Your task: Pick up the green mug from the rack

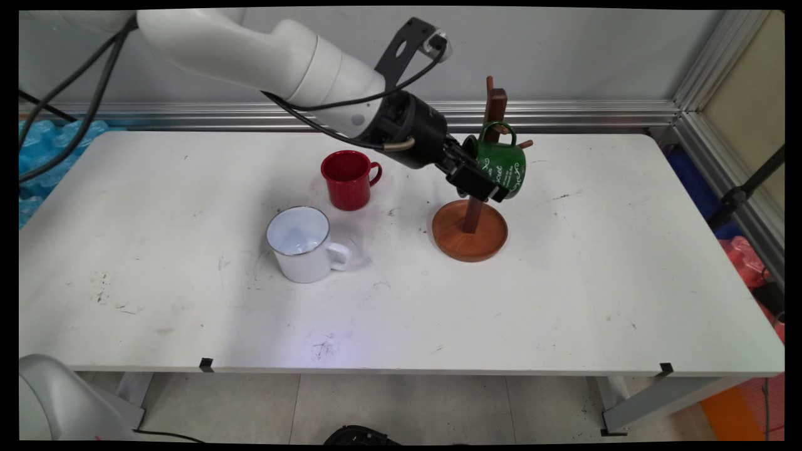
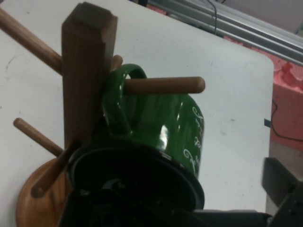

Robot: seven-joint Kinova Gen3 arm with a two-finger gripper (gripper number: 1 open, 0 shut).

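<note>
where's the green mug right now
In the main view the green mug is right of centre, its handle hooked over a peg of the wooden mug tree, with the gripper at its rim.

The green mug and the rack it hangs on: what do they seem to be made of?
The green mug looks like enamelled metal: glossy, with sharp highlights, a thin dark rim and white lettering; ceramic is also possible. The rack looks like wood with a smooth brown finish: grain shows on its square post, and its pegs and round base share that colour. The mug's handle sits on one peg.
</note>
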